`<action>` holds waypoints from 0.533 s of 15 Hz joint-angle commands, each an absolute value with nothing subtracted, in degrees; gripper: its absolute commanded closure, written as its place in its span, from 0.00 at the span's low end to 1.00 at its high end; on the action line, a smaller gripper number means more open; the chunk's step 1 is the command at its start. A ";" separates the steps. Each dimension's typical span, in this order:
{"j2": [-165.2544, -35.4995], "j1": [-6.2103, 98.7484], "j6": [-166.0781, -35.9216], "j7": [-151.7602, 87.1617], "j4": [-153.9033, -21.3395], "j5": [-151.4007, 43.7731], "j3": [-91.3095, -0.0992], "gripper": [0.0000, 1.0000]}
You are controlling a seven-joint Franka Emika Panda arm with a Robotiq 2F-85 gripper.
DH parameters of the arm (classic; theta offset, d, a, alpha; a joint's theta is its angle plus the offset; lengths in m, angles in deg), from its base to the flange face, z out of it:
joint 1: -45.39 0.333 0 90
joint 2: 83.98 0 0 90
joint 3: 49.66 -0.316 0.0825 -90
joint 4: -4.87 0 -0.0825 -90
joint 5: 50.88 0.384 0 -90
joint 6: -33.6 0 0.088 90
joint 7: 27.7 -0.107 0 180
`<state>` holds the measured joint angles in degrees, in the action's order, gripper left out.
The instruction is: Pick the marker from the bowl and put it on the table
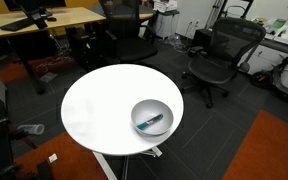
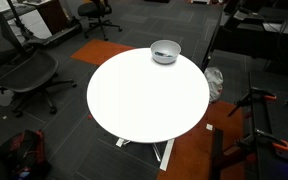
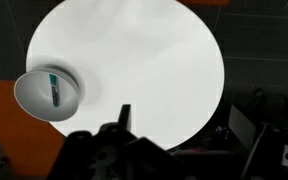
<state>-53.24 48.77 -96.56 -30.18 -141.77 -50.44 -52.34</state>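
White and round, one worktop (image 1: 104,110) fills the middle of both exterior views. One grey-white bowl (image 1: 144,108) stands on it near the rim, at mid-left in the wrist view. One teal marker (image 3: 55,88) lies inside the bowl. The dark fingers (image 3: 124,115) rise from the wrist view's bottom edge, apart from the bowl; I cannot tell whether they are spread or pressed together.
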 commanded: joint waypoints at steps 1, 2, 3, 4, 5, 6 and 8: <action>-59.24 46.83 -96.09 -24.85 -136.48 -51.46 -48.86 0.00; -60.73 46.32 -96.37 -23.64 -135.39 -51.51 -47.91 0.00; -62.21 45.69 -96.35 -22.76 -134.22 -51.80 -47.19 0.00; -63.75 45.18 -96.38 -21.97 -133.10 -51.88 -46.47 0.00; -65.30 44.62 -96.58 -21.42 -131.98 -51.99 -45.83 0.00; -66.66 44.19 -96.84 -20.87 -131.04 -51.94 -45.25 0.00; -69.91 43.17 -97.69 -20.22 -129.04 -52.18 -44.31 0.00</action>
<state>-64.68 44.60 -96.64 -21.81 -133.08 -51.04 -45.19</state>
